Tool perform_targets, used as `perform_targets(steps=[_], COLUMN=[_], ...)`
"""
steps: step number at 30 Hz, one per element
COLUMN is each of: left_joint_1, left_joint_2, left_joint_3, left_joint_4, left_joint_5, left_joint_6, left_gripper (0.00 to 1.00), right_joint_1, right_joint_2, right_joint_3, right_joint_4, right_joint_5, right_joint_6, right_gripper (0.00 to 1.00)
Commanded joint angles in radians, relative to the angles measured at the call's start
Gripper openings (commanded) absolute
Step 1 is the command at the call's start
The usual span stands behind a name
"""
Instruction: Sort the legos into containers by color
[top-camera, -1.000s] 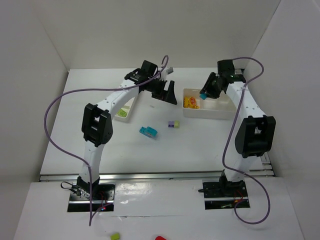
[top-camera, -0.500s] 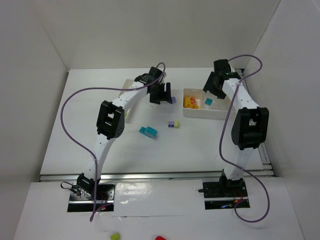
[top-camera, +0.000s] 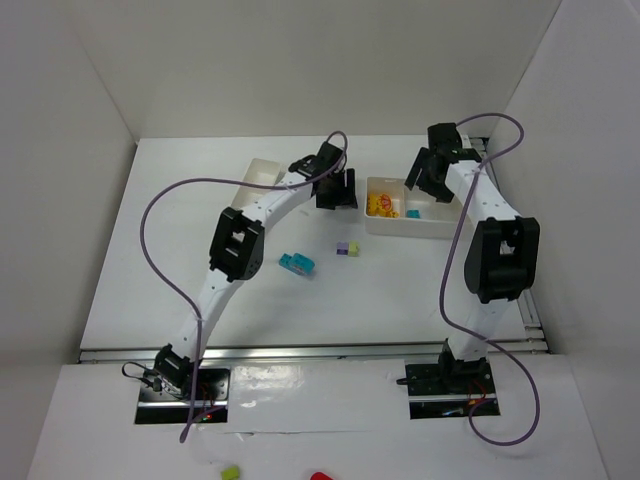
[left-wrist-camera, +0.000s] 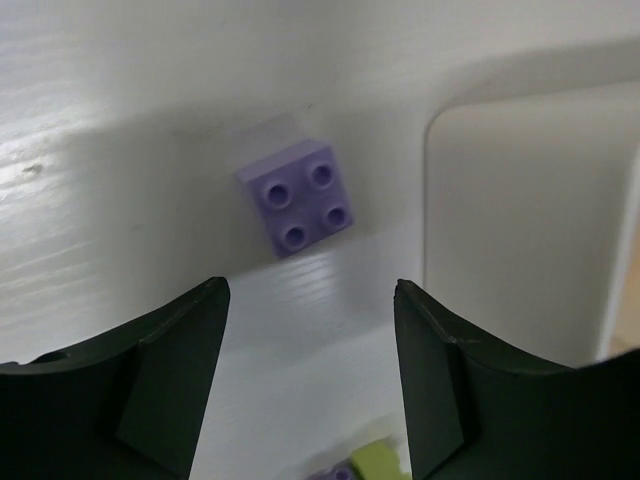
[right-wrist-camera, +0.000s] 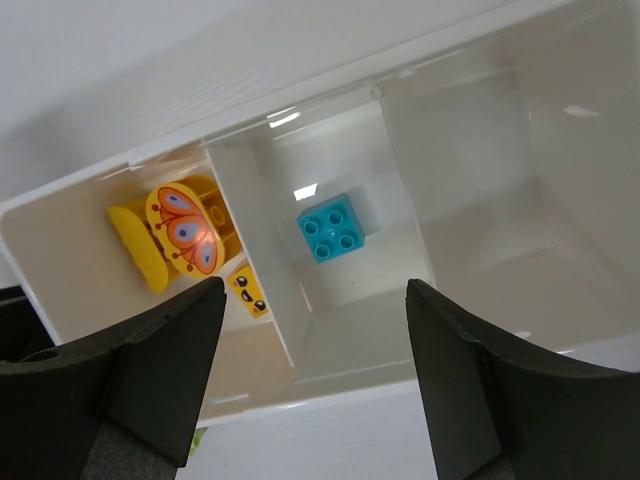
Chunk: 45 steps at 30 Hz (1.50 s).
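Your left gripper (left-wrist-camera: 307, 300) hung over a single purple brick (left-wrist-camera: 297, 198). The brick lay studs up on the table (left-wrist-camera: 120, 150), just beside the rounded corner of the right tray (left-wrist-camera: 520, 200). The fingers stood apart with nothing between them, and the brick was a little ahead of the tips, not yet between them.

Your right gripper (right-wrist-camera: 312, 300) was above the same tray, its fingers also apart and empty. Under it a cyan brick (right-wrist-camera: 331, 227) lay alone in the middle compartment. The yellow and orange bricks (right-wrist-camera: 180, 235) were in the end compartment next to it.

I judge that the step in hand was the pick of the purple brick, while the cyan one was already sorted. For the next move you needed to bring the left fingers forward and down until they stood on both sides of the brick, and then close them. You had to mind the tray wall, which was very near to one finger.

On the open table a cyan piece (top-camera: 296, 263) and a small purple and green stack (top-camera: 346, 248) lay unsorted, the stack close to the left gripper.
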Motion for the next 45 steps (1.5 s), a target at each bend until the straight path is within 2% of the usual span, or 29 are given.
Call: perform_targets(steps=[1,7,10,14,19,21,24,27,28,32,36,41,45], left_joint_1=[-0.019,-0.051,-0.051,-0.051,-0.051,-0.042,-0.031,-0.031,-0.031,-0.022,0.058,0.142,0.216], left_joint_2=[0.03,0.061,0.085,0.122,0.11,0.091,0.082,0.032,0.01,-0.143,-0.309,-0.439,-0.453], left_joint_3=[0.068,0.081,0.081,0.118,0.091,0.068,0.068,0.023,0.005,-0.087,-0.196,-0.322,-0.394], left_joint_4=[0.065,0.074,0.064,0.064,0.037,0.037,0.025,0.014,0.014,0.014,0.014,-0.039,-0.039], left_joint_5=[-0.086,-0.247,-0.283,-0.317,-0.366,-0.378,-0.354,-0.354,-0.354,-0.363,-0.329,-0.372,-0.429], left_joint_6=[-0.037,-0.037,-0.037,-0.005,0.018,0.03,0.055,0.076,0.076,0.113,0.13,0.121,0.109], left_gripper=[0.75,0.72,0.72,0.67,0.58,0.47,0.42,0.34,0.27,0.16,0.0,0.0,0.0], right_joint_1=[0.0,0.0,0.0,0.0,0.0,0.0,0.0,0.0,0.0,0.009,0.02,0.092,0.135], right_joint_2=[-0.077,-0.087,-0.087,-0.096,-0.087,-0.078,-0.068,-0.059,-0.059,-0.059,-0.05,-0.013,0.015], right_joint_3=[-0.006,-0.006,-0.006,-0.006,-0.024,-0.024,-0.024,-0.015,-0.004,-0.004,0.01,0.088,0.123], right_joint_4=[0.038,0.028,0.028,0.028,0.028,0.037,0.038,0.038,0.048,0.048,0.057,0.039,0.021], right_joint_5=[-0.034,-0.056,-0.056,-0.065,-0.083,-0.084,-0.093,-0.093,-0.093,-0.102,-0.087,-0.073,-0.073], right_joint_6=[-0.022,-0.032,-0.041,-0.041,-0.041,-0.041,-0.041,-0.041,-0.041,-0.041,-0.032,-0.041,-0.041], right_gripper=[0.8,0.8,0.8,0.8,0.8,0.8,0.8,0.8,0.8,0.8,0.8,0.8,0.83])
